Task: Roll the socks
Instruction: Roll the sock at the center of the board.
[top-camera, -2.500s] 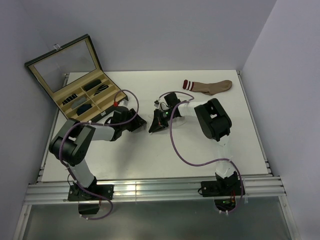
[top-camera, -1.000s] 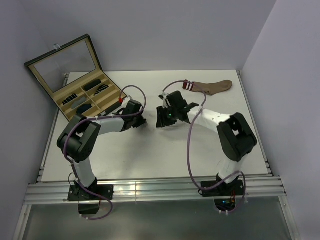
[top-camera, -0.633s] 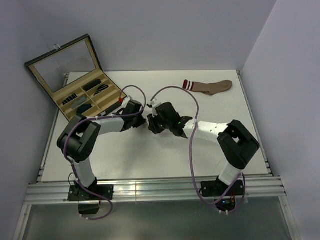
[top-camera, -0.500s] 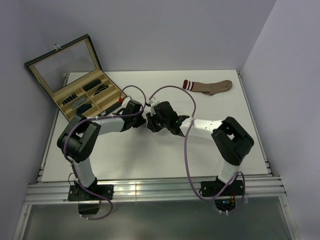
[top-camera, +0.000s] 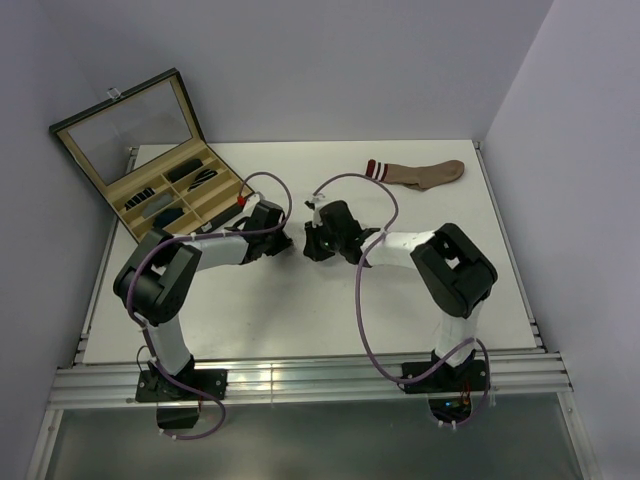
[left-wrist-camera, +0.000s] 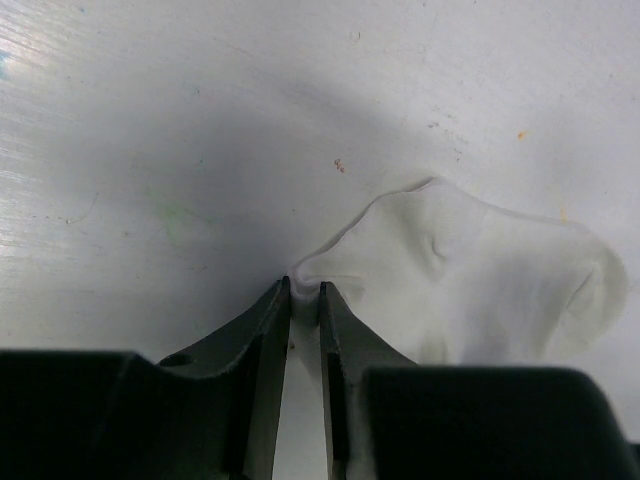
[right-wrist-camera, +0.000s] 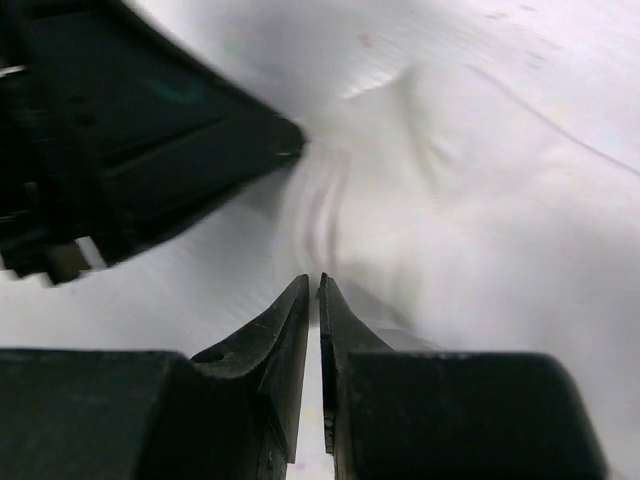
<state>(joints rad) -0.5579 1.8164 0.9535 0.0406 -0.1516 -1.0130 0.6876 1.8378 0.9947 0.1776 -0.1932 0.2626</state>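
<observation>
White sock (left-wrist-camera: 470, 270), left wrist view: lies crumpled flat on the white table (left-wrist-camera: 150, 120), spreading from the fingertips toward 2 o'clock, with its long axis roughly on the 9-to-3 line.
Left gripper (left-wrist-camera: 305, 297), same view: jaws drawn narrow, pinching a raised fold at the sock's 9 o'clock end.
Right gripper (right-wrist-camera: 312, 285), right wrist view: jaws brought almost together with only a thin slit between them. Whether cloth is caught in it cannot be told.
Sock, right wrist view: pale, rippled cloth begins at the fingertips and runs toward 1 o'clock. The left gripper's dark body fills the 10 o'clock corner, its tip close to the same ripples.
Top external view: the two grippers meet nose to nose at the table's centre, on a 9-to-3 line. The sock itself is lost, white on white.
Bystanders, top external view: brown sock (top-camera: 420, 174) at 1 o'clock and open compartment case (top-camera: 120, 140) at 10 o'clock, both well apart.
Governing relation (judgement): both arms are at one end of the sock, so a roll would have to travel along its long axis, away from the left pinch.
</observation>
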